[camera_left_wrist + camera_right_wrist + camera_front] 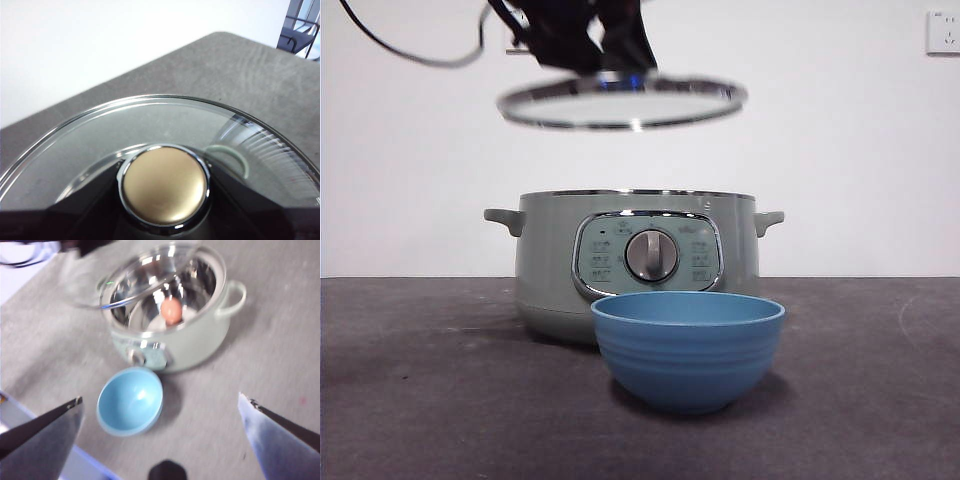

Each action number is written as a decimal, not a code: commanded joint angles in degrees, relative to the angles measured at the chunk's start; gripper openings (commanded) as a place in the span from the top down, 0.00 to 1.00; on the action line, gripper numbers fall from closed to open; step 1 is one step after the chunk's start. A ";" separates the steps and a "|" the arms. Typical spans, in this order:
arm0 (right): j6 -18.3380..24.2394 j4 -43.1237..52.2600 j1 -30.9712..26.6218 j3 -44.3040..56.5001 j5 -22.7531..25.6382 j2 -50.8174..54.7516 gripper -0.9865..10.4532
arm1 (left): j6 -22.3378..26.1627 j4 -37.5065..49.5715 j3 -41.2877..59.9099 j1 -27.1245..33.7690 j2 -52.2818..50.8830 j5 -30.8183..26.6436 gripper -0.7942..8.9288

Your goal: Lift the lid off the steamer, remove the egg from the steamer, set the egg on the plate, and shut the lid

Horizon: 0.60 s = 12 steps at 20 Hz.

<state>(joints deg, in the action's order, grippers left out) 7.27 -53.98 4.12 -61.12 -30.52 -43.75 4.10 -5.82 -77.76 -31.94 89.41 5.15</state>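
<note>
My left gripper (590, 45) is shut on the knob (165, 185) of the glass lid (620, 102) and holds the lid in the air above the sage-green steamer (635, 260), shifted a little to the left. The lid (130, 277) also shows in the right wrist view. The steamer (190, 340) stands uncovered with the tan egg (171, 310) inside it. The blue bowl-shaped plate (687, 348) stands empty in front of the steamer; it also shows in the right wrist view (130, 400). My right gripper (160, 410) hangs open high above the plate, holding nothing.
The dark grey table (420, 400) runs to a white wall with a socket (942, 32) at the top right. A black cable (410, 50) hangs at the top left. The steamer's side handle (235, 297) sticks out toward open table.
</note>
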 commanded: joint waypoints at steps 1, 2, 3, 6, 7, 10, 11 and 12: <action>-0.76 2.99 0.33 -0.17 -1.29 -2.36 0.34 | 1.51 -1.07 -0.33 0.07 -7.76 -1.81 0.93; -1.11 4.28 0.70 -0.17 -1.07 -3.65 0.34 | 2.01 -2.86 -0.33 0.26 -10.29 -2.49 0.93; -1.60 6.14 1.38 -0.17 -1.09 -5.40 0.34 | 2.19 -5.07 -0.33 0.59 -13.49 -2.75 0.93; -3.23 12.39 4.13 -0.24 -1.05 -10.36 0.34 | 2.21 -10.47 -0.33 1.95 -21.27 -3.63 0.93; -4.33 14.97 5.79 -0.46 -0.87 -12.37 0.34 | 2.21 -12.48 -0.33 2.56 -23.98 -3.63 0.93; -5.29 18.51 10.88 -3.39 1.99 -18.97 0.34 | 2.14 -18.51 -0.33 3.82 -30.49 -3.76 0.93; -5.27 19.19 12.85 -5.14 3.89 -21.79 0.34 | 2.14 -20.68 -0.33 3.96 -32.57 -3.80 0.93; -5.20 19.67 14.60 -6.80 5.11 -24.33 0.34 | 2.14 -22.34 -0.33 3.96 -34.18 -4.22 0.93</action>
<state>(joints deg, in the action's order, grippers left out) 2.70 -34.63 18.65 -67.99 -25.28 -67.90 5.58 -30.94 -77.76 -28.14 55.83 0.73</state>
